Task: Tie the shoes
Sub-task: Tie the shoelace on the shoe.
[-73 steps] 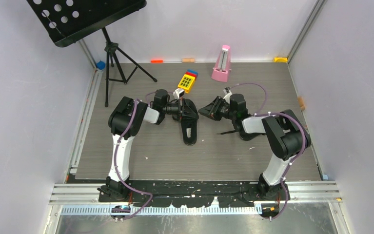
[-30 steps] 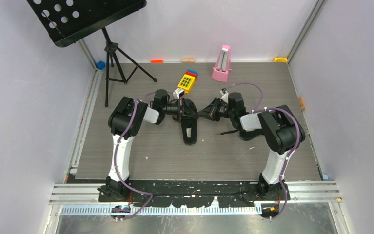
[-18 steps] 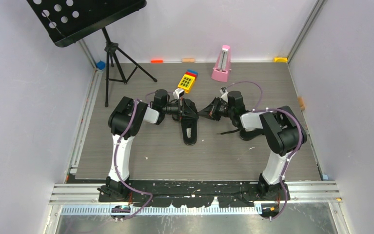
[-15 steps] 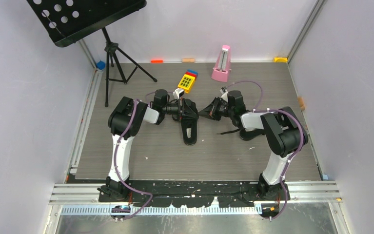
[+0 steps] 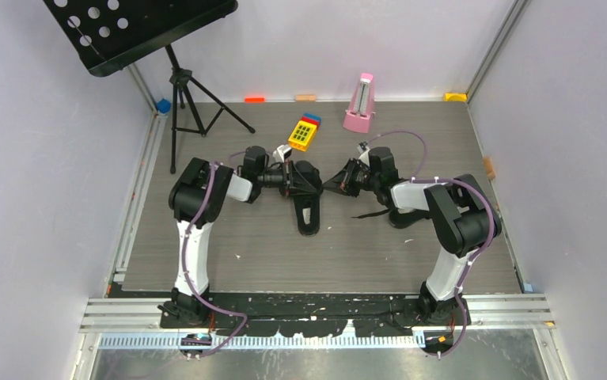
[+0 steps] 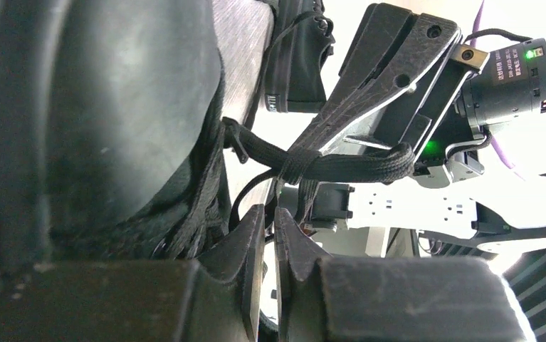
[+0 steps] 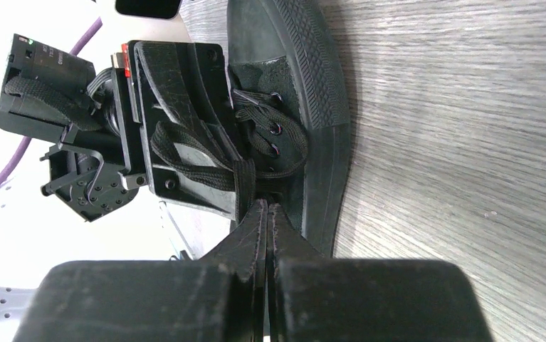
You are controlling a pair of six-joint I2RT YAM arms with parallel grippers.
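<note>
- Fingers (image 7: pixel 287 242) of the right gripper (image 7: pixel 265 208) are pressed together, tips right at a lace (image 7: pixel 245 182) where it crosses the sneaker's eyelets. Can't tell if the lace is nipped between them.
- Left gripper (image 6: pixel 268 211): fingers (image 6: pixel 245 242) parted by a thin slit, nothing clearly in it, tips at the sneaker's laced top.
- Left wrist view: lace runs stretched from the sneaker, knots on itself, then loops over a finger of the right gripper. Right wrist view: another loop lies draped over a left finger.
- Black low-top sneaker (image 5: pixel 308 207) sits mid-counter between the two grippers, heel toward the arm bases, toe away, light insole showing. Left gripper touches its laced front, right gripper is just beside it on the right.
- Second sneaker (image 6: pixel 300 68), also black, lies on the grey wood-grain counter (image 5: pixel 244 245) further right, mostly hidden under the right arm from above.
- Farther back: yellow toy keypad (image 5: pixel 305 131), pink metronome (image 5: pixel 359 104) near the back wall, black music stand (image 5: pixel 138 28) on a tripod in the far left corner.
</note>
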